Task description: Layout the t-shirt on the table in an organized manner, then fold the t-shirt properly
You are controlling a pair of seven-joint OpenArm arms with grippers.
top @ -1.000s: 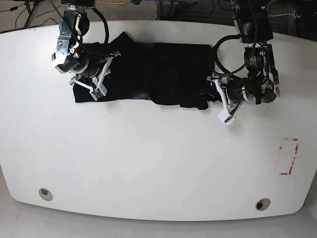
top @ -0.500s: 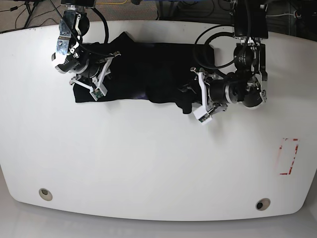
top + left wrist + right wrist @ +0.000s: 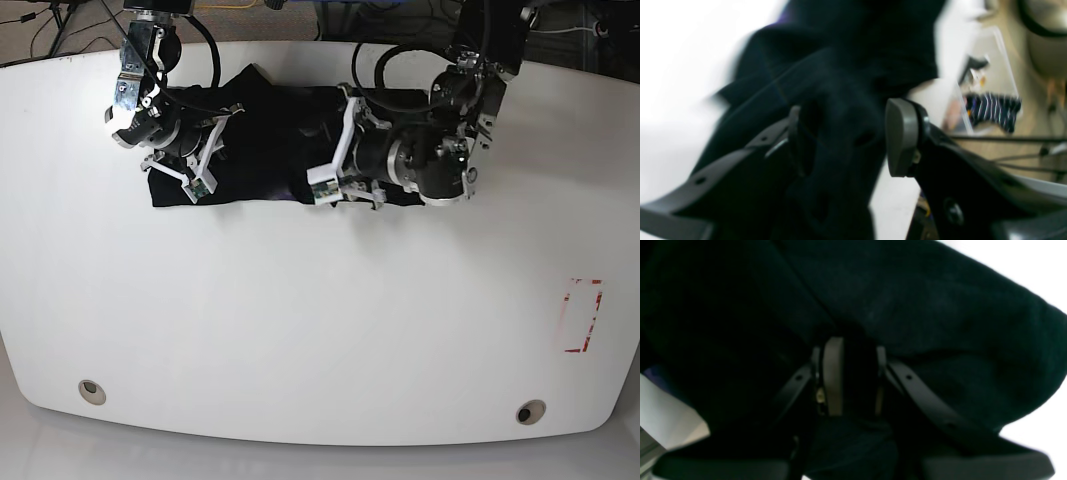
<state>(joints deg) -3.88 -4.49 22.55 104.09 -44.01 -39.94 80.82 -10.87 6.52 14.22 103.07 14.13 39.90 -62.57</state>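
Left gripper (image 3: 843,140) part open and empty, moving over the black t-shirt's middle. Right gripper (image 3: 850,376) pinched tight on a fold of the same shirt near its far end in the base view's left. Shirt spread along the back edge of the white table (image 3: 320,330), long axis running side to side, plain black side mostly up, a trace of purple at the front hem. No containers on the table. Red-and-white tape rectangle (image 3: 583,316) well apart.
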